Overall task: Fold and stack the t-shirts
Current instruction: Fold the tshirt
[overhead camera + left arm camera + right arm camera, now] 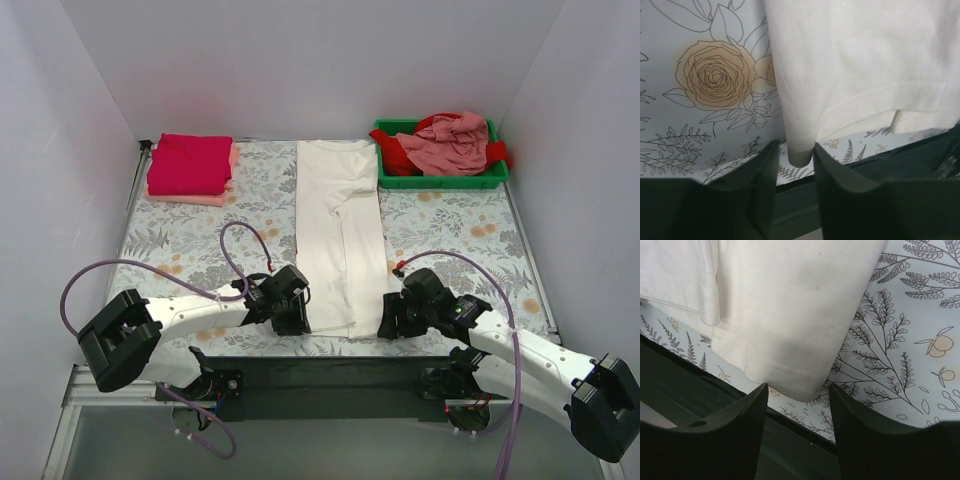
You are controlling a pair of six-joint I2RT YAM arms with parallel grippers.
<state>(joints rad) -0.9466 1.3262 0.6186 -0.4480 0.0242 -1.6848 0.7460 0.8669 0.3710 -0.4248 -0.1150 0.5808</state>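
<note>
Top external: long white t-shirt (338, 235) (soft, creased) folded narrow.

Bright, even, soft light with faint shadows; the near fingers (760, 195) are dark and slightly blurred.

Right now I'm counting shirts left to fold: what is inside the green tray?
Inside the green tray, a crumpled dusty pink t-shirt lies over a red t-shirt that spills over the rim. Anything beneath them is covered.
</note>
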